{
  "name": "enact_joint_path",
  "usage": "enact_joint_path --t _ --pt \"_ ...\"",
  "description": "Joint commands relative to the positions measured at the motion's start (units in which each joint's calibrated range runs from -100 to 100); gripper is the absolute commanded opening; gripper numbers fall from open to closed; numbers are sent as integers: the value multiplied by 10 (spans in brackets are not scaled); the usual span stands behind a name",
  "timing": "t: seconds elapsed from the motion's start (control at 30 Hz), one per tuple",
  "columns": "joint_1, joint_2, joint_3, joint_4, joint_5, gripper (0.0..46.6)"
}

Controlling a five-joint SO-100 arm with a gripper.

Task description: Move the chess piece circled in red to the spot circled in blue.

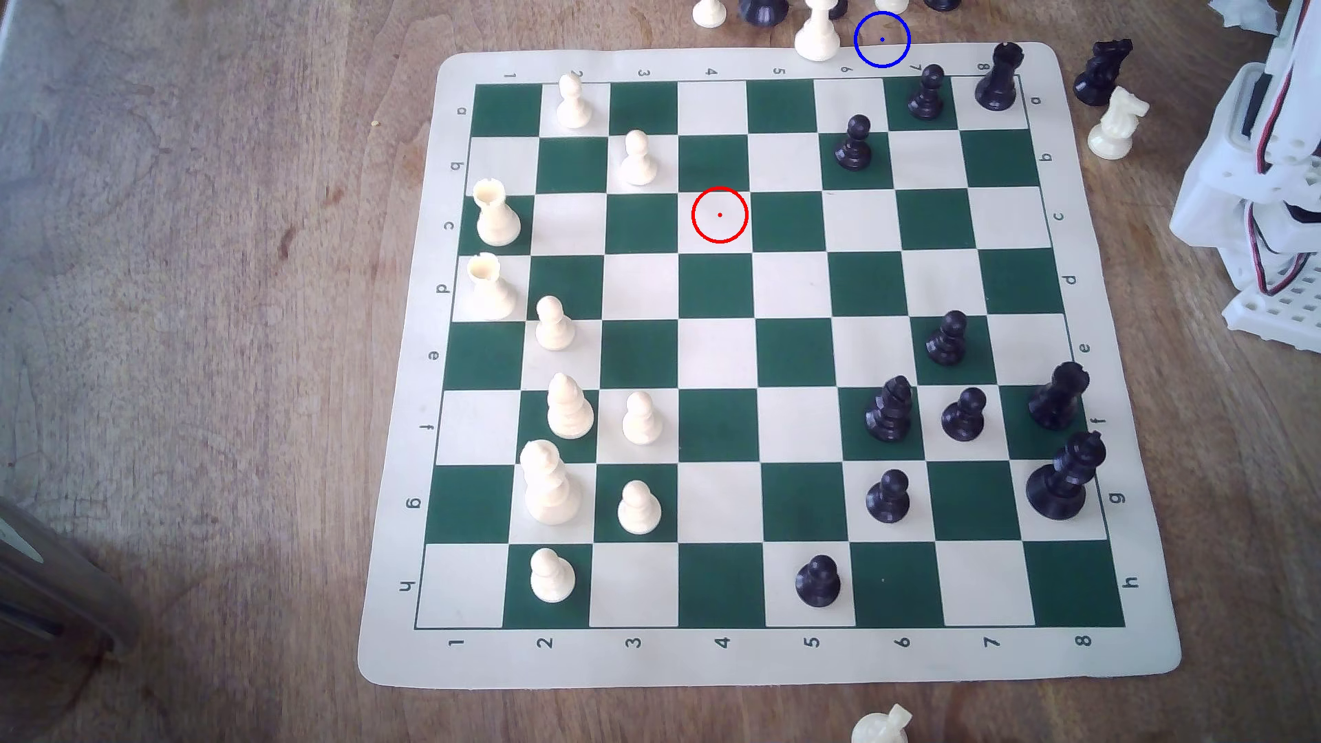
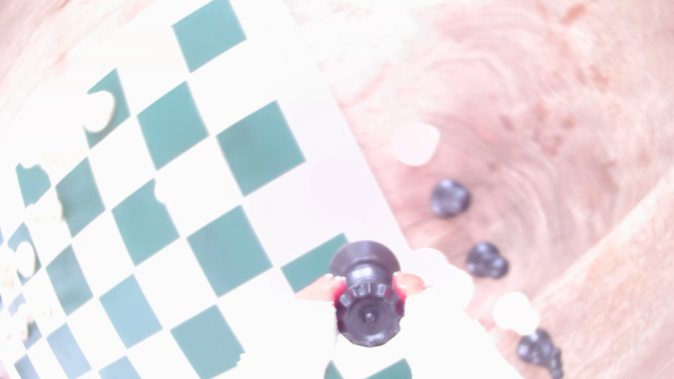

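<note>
In the wrist view the black queen (image 2: 368,313) is seen from above, with its notched coronet near the camera and its wide round base below. My gripper (image 2: 368,288) is shut on its stem, a reddish finger (image 2: 317,291) on each side. The queen hangs over the chessboard's (image 2: 255,156) pale border, close to the wood tabletop. In the exterior view the red circle (image 1: 720,214) rings a bare white square. The blue circle (image 1: 882,39) lies on the wood just past the board's far edge, beside a tall white piece (image 1: 817,32).
The white arm base (image 1: 1258,178) stands at the exterior view's right edge. A black knight (image 1: 1101,71) and a white knight (image 1: 1116,125) sit off the board beside it. Several captured pieces line the far edge. Black pieces (image 2: 487,260) lie on the wood beside the board.
</note>
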Motion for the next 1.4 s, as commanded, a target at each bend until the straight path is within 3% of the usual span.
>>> enact_joint_path --t 0.0,0.43,0.77,0.97,1.37 --pt "64 -63 -47 15 12 2" --pt "119 -94 -27 92 21 2" --pt "108 -142 144 35 17 2" --pt "102 -213 322 -90 21 2" --pt "91 -208 369 -151 11 2"
